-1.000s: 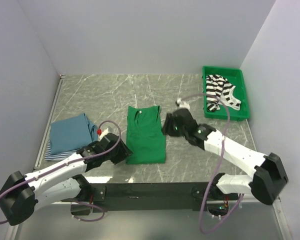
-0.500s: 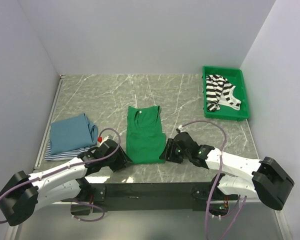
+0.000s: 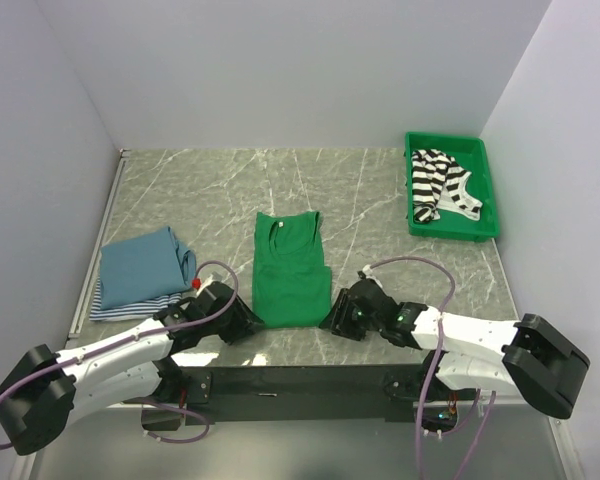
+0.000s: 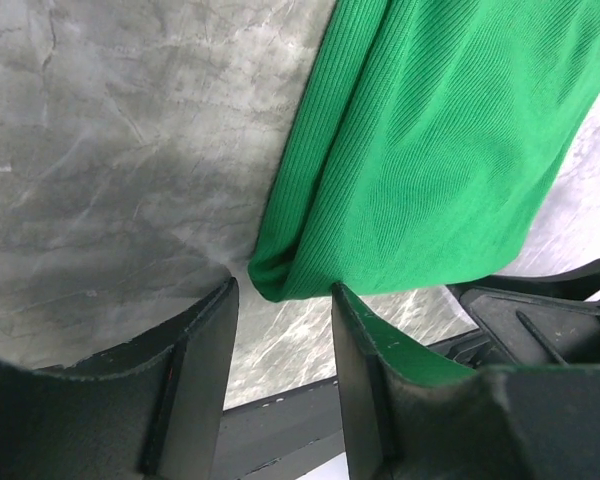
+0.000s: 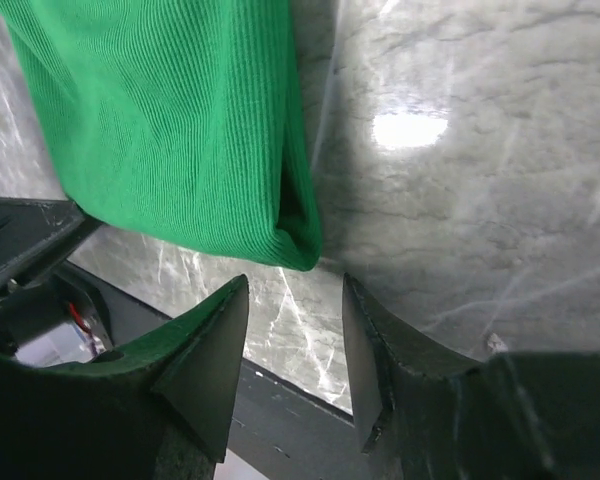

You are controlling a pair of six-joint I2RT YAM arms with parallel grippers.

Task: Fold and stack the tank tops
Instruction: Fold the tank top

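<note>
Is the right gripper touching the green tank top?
Apart. Right wrist view: table shows between the green tank top and both fingertips of the open right gripper.

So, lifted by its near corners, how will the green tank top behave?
Probably floppy: the green tank top lies in soft folded layers, so it would likely sag. Its ribbed knit looks thin, probably light and not slippery.

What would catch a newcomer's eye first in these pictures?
The bright green tank top, folded narrow in the middle of the grey marbled table, stands out most, with the left gripper and right gripper open at its two near corners. Next come the green bin at the far right, holding a black-and-white striped top, and a blue pile at the left edge.
</note>
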